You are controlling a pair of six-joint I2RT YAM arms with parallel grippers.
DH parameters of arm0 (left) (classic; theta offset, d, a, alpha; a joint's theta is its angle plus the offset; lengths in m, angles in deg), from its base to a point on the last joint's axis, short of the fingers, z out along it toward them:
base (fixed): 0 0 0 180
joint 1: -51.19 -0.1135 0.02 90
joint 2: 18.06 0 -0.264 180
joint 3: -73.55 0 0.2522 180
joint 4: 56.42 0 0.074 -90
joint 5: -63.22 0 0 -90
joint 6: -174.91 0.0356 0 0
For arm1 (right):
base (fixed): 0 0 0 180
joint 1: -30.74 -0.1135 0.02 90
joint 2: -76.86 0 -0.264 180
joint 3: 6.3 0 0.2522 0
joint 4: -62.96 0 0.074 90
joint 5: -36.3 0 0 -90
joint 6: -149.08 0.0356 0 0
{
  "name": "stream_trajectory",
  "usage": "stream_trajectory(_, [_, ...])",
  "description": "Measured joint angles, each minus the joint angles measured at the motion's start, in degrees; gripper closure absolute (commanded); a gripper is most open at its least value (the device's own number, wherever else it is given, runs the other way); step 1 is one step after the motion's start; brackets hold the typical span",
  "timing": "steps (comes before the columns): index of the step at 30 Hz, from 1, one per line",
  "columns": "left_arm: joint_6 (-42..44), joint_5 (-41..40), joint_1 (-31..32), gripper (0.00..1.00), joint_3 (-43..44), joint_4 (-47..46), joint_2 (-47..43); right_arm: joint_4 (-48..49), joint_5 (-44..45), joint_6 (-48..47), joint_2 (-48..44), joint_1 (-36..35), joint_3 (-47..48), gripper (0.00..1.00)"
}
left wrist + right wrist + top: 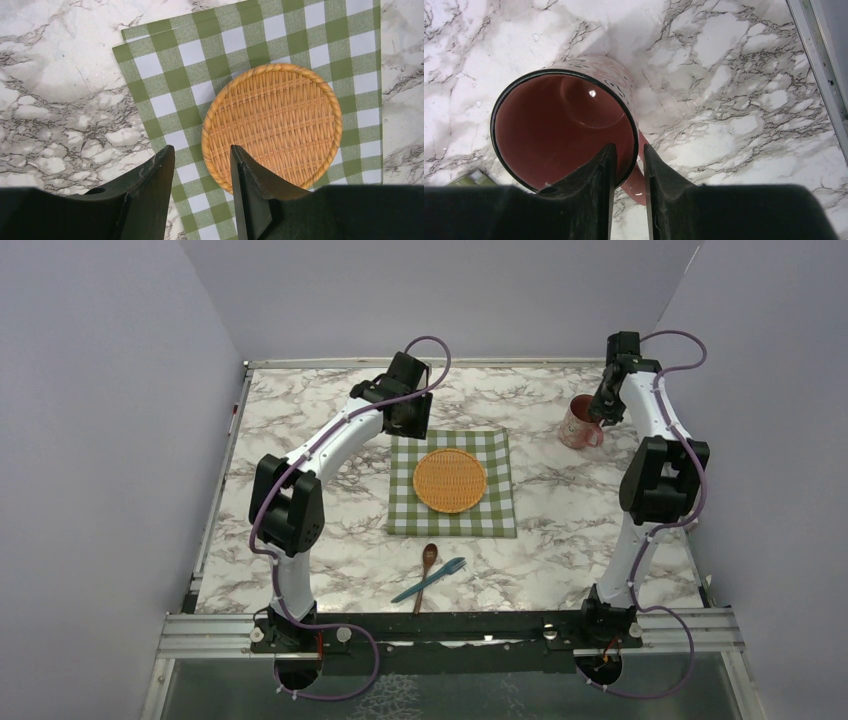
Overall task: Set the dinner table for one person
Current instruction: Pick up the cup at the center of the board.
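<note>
The marble dinner table (560,540) carries a green-and-white checked cloth (500,510) with a round wicker plate (449,480) on it. My left gripper (408,425) hovers over the cloth's far-left part. In the left wrist view it (200,155) is open and empty, beside the plate (275,125) on the cloth (170,80). A red mug (578,425) stands at the far right. My right gripper (603,415) is at its rim. In the right wrist view it (629,150) straddles the rim of the mug (559,125) by the handle, one finger inside, jaws narrowly apart.
A wooden spoon (430,553) and a blue fork (448,570) lie crossed on the marble near the front edge. The table's metal frame (819,65) runs close to the mug's right. Lilac walls enclose the table on three sides.
</note>
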Motion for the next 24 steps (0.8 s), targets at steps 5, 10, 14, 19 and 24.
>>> stream_trajectory(5, [0.04,0.02,0.0,0.52,0.37,-0.02,0.04,0.85,-0.24,0.85,0.9,0.0,0.0,0.79])
stream_trajectory(10, [0.13,0.02,0.0,0.52,0.37,0.02,0.15,1.92,-0.24,1.16,0.98,0.0,-0.22,0.99])
stream_trajectory(14, [0.13,0.02,0.0,0.52,0.37,0.0,0.52,2.12,-0.28,1.36,0.98,0.0,-0.35,0.99])
stream_trajectory(19, [0.13,0.04,0.0,0.52,0.37,0.07,1.05,2.69,-0.74,1.31,0.85,0.0,-0.81,0.99])
stream_trajectory(24, [0.11,0.02,0.0,0.52,0.37,0.09,1.07,3.41,-2.25,0.57,-0.11,0.13,-2.05,1.0])
